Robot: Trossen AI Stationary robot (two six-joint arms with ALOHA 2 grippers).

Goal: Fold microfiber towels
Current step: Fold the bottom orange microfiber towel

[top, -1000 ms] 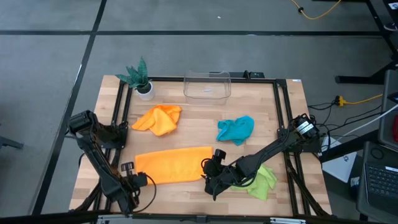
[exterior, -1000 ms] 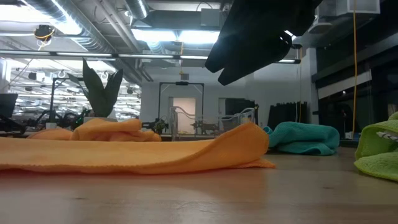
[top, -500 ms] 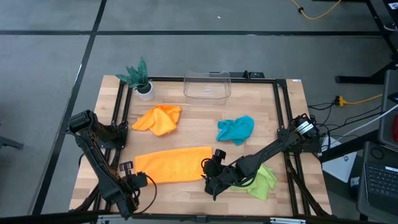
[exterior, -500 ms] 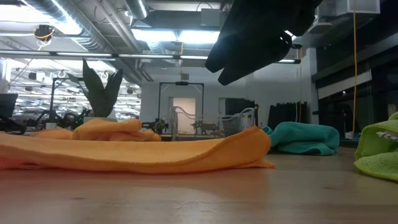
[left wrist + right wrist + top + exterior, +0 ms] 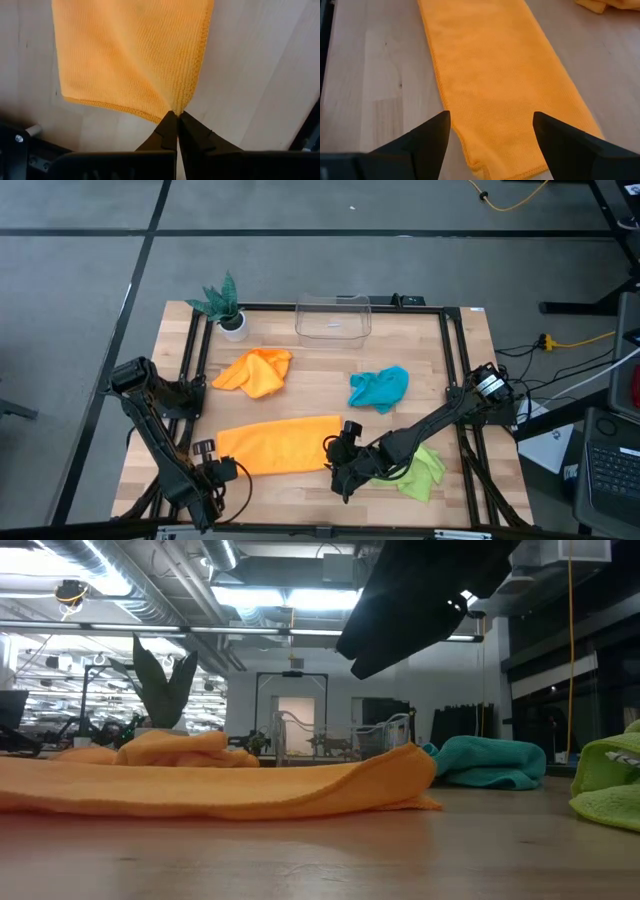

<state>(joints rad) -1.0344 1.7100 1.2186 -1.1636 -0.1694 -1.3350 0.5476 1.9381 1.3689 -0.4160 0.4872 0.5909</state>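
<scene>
The orange towel (image 5: 277, 445) I am working on lies stretched out along the near part of the table (image 5: 330, 360), already folded into a long strip. Over the last second its left end has stayed much the same in the low view, and the hump at its right end has barely altered. I judge that I am lifting the strip's left corner after the first fold, and the next fold, end to end, is yet to come.

Starting at the left, my left gripper (image 5: 210, 470) is at the towel's near left corner, low over the table, with the arm reaching in from the left edge. My left wrist view shows the fingers pressed together on the very corner of the cloth (image 5: 172, 107), the fabric puckering into them.

Further right, my right gripper (image 5: 338, 450) hangs just above the towel's right end, its arm stretched in from the right side. Its fingers (image 5: 427, 135) are spread wide with nothing between them, the orange strip running away beneath.

Beyond, a second orange towel (image 5: 255, 372) lies crumpled toward the far left, the teal towel (image 5: 380, 388) is bunched at the middle right, and the lime green towel (image 5: 425, 470) sits crumpled near the right arm, all unfolded.
</scene>
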